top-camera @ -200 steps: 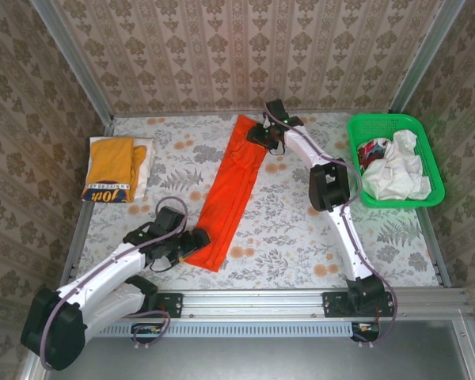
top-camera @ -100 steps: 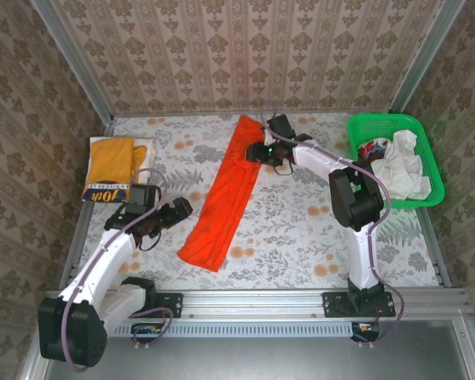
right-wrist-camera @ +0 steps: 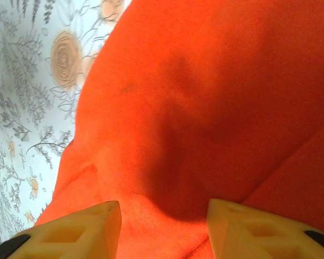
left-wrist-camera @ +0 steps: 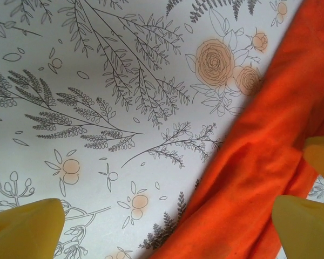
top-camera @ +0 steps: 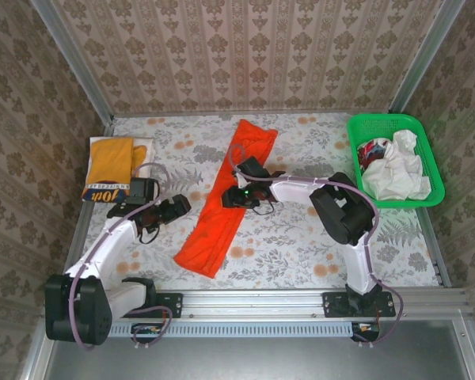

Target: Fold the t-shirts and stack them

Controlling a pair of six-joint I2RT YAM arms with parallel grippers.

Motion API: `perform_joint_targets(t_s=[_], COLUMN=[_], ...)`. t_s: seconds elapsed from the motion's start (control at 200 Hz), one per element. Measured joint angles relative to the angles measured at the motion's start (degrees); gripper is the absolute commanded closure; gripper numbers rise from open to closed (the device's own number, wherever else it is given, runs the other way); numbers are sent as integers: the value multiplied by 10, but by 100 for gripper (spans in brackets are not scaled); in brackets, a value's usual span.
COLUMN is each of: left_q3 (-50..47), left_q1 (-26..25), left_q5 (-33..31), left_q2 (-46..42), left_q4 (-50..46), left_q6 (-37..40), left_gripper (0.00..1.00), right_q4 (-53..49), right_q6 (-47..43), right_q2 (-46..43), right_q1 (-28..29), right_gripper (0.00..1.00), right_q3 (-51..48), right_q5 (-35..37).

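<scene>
A floral-print bench (top-camera: 301, 237) inside wallpapered walls carries the orange tee (top-camera: 210, 237), folded to a long strip lying diagonally at centre. The left end effector (top-camera: 180, 207) hangs wide open and empty just beside the strip's left edge. The right end effector (top-camera: 236, 196) sits half open on its middle, apparently pressing rather than pinching, though that is unclear. Closing on one layer alone could drag the fold apart.
</scene>
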Motion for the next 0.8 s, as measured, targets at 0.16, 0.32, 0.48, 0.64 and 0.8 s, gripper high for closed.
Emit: perform_joint_targets(t_s=[0.16, 0.32, 0.48, 0.64, 0.8], left_q3=[0, 7, 11, 11, 18], left_q1=[0, -14, -50, -83, -79], left_q5=[10, 13, 14, 10, 8], left_q2=[17, 48, 71, 78, 90], left_q4=[16, 39, 60, 91, 113], left_q6=[0, 0, -2, -7, 0], left_gripper=[0, 0, 0, 0, 0], right_q4=[-7, -34, -71, -64, -42], right_q6=[-11, -48, -88, -120, -184], right_q2=[-25, -19, -4, -37, -138], right_q1=[-56, -113, -143, -141, -109], right_gripper=[52, 52, 50, 46, 40], right_q3=[-32, -12, 26, -9, -99], right_q5=[-1, -4, -3, 5, 63])
